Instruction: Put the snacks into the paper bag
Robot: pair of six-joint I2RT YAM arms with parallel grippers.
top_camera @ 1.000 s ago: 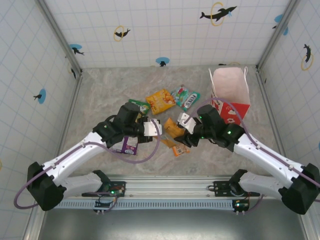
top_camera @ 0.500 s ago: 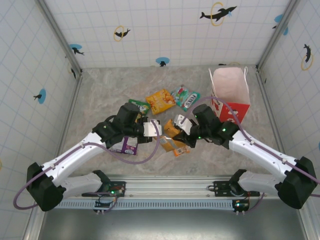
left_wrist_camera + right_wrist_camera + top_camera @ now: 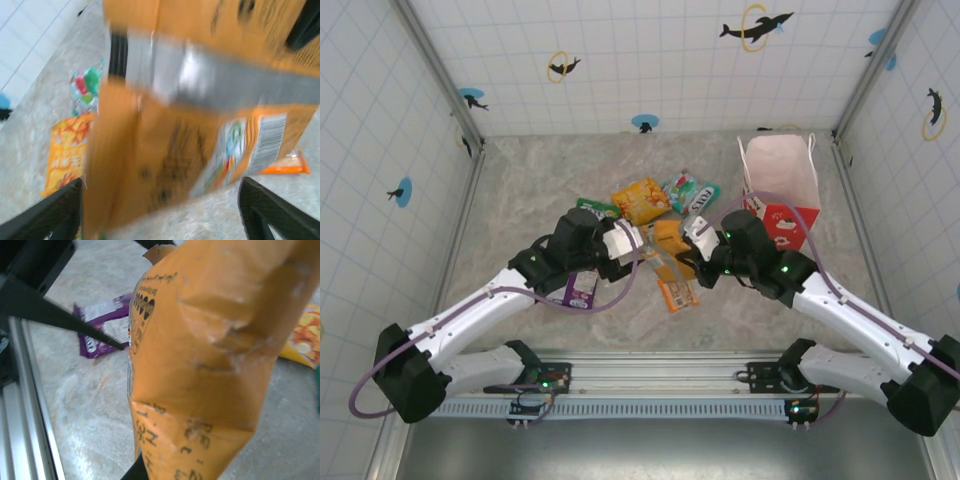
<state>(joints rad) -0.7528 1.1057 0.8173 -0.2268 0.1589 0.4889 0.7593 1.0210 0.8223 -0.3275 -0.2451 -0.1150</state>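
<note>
orange packet handed over: left pincer spread wide, right pincer clamps it; marbled table, tiled walls.

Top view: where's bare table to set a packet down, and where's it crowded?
Bare: the grey marbled table far left, between the left wall and the green packet; also the strip along the back wall. Crowded: centre, from the held orange packet to the red-and-white paper bag.
</note>
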